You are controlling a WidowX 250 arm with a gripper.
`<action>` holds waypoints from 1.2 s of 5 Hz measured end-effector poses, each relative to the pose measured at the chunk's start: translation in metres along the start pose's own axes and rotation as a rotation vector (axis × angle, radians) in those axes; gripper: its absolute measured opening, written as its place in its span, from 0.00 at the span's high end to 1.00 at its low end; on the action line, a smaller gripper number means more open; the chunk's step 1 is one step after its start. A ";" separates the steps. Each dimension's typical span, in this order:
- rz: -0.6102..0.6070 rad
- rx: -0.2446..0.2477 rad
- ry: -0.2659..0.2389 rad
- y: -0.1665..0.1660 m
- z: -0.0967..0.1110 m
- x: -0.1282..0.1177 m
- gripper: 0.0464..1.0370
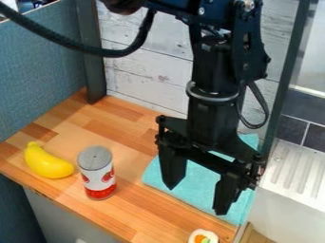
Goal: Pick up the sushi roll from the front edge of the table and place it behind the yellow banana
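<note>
The black gripper [195, 198] hangs over the teal cloth [192, 179] at the right of the wooden counter, its two fingers spread wide apart with nothing between them. To its left a white and red can [98, 176] with a grey top stands upright. Farther left lies a yellow banana [47, 162], apart from the can. At the counter's front edge, below the gripper, is a small round sushi-like piece [203, 236] with orange and green in its middle.
A white ridged drainer surface [293, 178] adjoins the counter at the right. A blue-grey panel [41, 66] borders the left side, and a whitewashed plank wall [149, 71] stands behind. A dark upright post [92, 52] rises at the back left corner.
</note>
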State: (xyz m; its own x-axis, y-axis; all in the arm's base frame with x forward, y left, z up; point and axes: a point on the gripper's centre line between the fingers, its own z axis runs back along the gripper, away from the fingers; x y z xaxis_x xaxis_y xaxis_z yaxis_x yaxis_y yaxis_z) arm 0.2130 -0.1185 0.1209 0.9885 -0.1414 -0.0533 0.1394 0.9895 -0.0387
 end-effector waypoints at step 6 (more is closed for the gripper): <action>-0.031 0.000 0.103 0.015 -0.062 0.000 0.04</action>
State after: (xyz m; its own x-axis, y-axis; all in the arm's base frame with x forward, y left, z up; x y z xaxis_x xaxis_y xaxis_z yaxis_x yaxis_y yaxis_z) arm 0.2113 -0.1060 0.0586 0.9725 -0.1742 -0.1546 0.1696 0.9846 -0.0423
